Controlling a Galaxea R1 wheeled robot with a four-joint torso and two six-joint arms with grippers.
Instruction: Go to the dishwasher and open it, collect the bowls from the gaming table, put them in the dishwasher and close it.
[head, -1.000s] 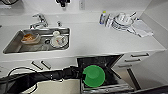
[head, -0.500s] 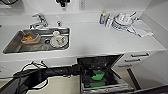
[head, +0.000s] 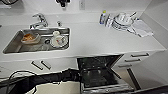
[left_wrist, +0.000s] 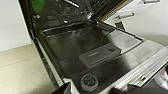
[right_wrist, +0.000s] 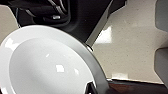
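Dishwasher (head: 100, 72) open; green bowl (left_wrist: 38, 5) sits inside. My right pincer's white bowl (right_wrist: 47, 65) remains to load, then close. Left pincer state: cannot tell

One open dishwasher (head: 100, 72), one white bowl (right_wrist: 45, 65), one sink (head: 37, 40), one tap (head: 40, 21)

Dark dishwasher (head: 100, 72) interior, green bowl (left_wrist: 38, 5), glossy white bowl (right_wrist: 47, 65), white counter (head: 95, 37).
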